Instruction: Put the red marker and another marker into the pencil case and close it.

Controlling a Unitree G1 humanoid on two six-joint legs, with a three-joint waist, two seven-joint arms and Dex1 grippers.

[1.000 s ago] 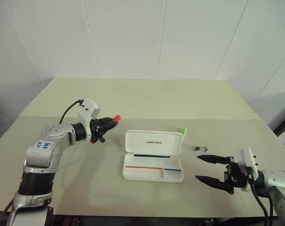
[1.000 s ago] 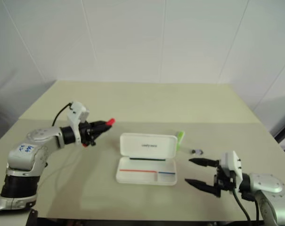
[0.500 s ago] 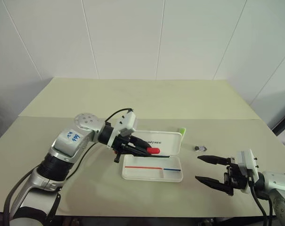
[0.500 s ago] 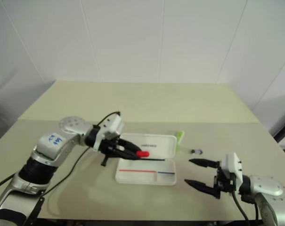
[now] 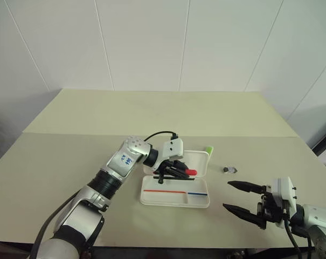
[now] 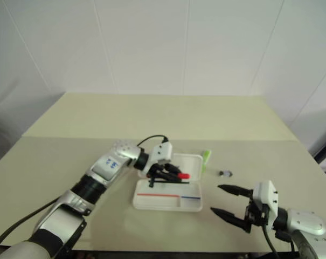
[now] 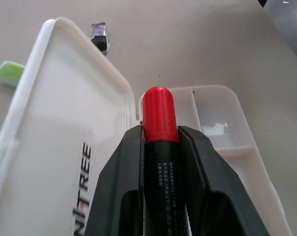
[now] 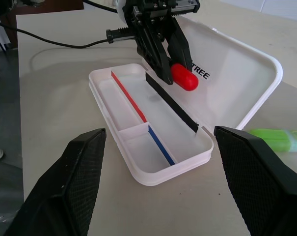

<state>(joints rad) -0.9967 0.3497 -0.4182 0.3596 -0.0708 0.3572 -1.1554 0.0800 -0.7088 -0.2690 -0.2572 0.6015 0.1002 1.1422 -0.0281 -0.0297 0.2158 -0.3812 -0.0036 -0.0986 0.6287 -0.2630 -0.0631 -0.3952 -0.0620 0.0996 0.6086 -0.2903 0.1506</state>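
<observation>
Over the open pencil case I've swung the left gripper in from the table's left, pinching the red marker; release comes next. Right gripper waits wide, empty.

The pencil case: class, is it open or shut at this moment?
Open. The pencil case has its lid raised behind the tray, whose red and blue dividers show, with nothing lying in it yet.

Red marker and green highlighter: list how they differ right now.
The red marker is clamped in the left gripper above the open pencil case; the green highlighter lies on the table behind the case's raised lid. The red marker has a red cap on a black body; the highlighter is light green. Neither is in the case yet.
</observation>
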